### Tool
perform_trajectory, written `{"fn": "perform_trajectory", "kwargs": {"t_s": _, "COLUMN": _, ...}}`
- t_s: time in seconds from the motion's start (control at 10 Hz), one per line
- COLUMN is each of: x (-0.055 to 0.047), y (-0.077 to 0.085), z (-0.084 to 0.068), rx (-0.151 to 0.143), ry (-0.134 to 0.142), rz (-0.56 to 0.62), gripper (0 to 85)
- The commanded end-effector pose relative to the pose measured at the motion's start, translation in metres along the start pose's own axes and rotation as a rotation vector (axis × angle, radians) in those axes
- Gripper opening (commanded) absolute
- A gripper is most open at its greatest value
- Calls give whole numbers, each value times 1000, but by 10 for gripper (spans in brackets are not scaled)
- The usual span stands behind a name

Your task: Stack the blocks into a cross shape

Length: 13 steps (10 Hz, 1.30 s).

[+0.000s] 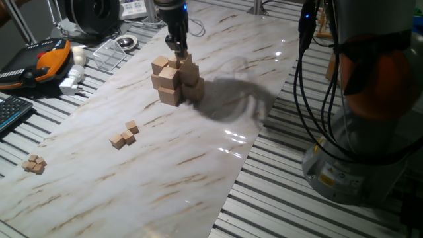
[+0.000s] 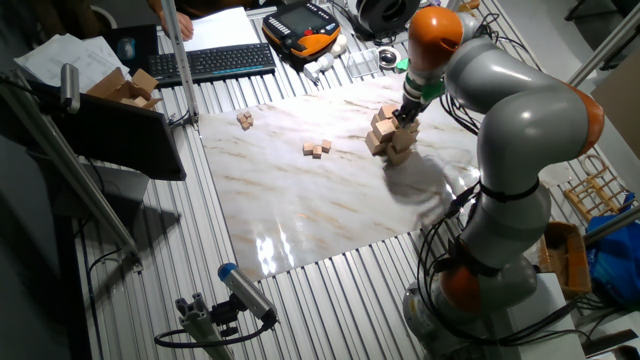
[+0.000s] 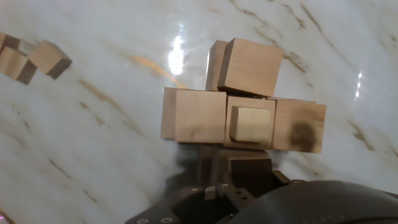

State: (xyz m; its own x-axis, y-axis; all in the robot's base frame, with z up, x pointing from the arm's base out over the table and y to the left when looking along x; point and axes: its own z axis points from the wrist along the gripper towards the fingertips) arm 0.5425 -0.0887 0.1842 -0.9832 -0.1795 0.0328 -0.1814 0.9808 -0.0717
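Observation:
The cross shape (image 1: 175, 79) is a tiered cluster of big tan cubes at the far middle of the marble sheet, also seen in the other fixed view (image 2: 392, 135). From the hand view one small block (image 3: 252, 123) sits on the cluster's centre cube, free of the fingers. My gripper (image 1: 177, 46) hangs just above the top of the stack (image 3: 249, 74). Only its dark fingertips (image 3: 217, 190) show, at the bottom edge of the hand view. Whether anything is between the fingers is unclear, and so is their gap. Loose small blocks (image 1: 125, 135) lie nearer on the sheet, and more blocks (image 1: 33, 164) lie at its left edge.
Beyond the sheet's far left are an orange pendant (image 1: 49, 56), a clear plastic box (image 1: 109, 53) and a keyboard (image 1: 13, 112). The robot base (image 1: 370, 132) and hanging cables (image 1: 304, 79) stand at the right. Slatted metal table (image 1: 297, 211) surrounds the sheet.

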Motion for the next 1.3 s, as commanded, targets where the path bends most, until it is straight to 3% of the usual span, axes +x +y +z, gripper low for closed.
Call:
{"fn": "perform_trajectory", "kwargs": {"t_s": 0.0, "x": 0, "y": 1, "z": 4, "rx": -2, "ry": -4, "rz": 7, "gripper": 0}}
{"fn": "perform_trajectory", "kwargs": {"t_s": 0.1, "x": 0, "y": 2, "z": 9, "rx": 4, "ry": -10, "rz": 9, "gripper": 0}}
{"fn": "perform_trajectory", "kwargs": {"t_s": 0.3, "x": -1, "y": -5, "z": 18, "rx": -30, "ry": -13, "rz": 8, "gripper": 0}}
{"fn": "perform_trajectory", "kwargs": {"t_s": 0.8, "x": -6, "y": -8, "z": 37, "rx": -53, "ry": -28, "rz": 14, "gripper": 0}}
{"fn": "perform_trajectory", "kwargs": {"t_s": 1.2, "x": -8, "y": -8, "z": 40, "rx": -53, "ry": -37, "rz": 25, "gripper": 0}}
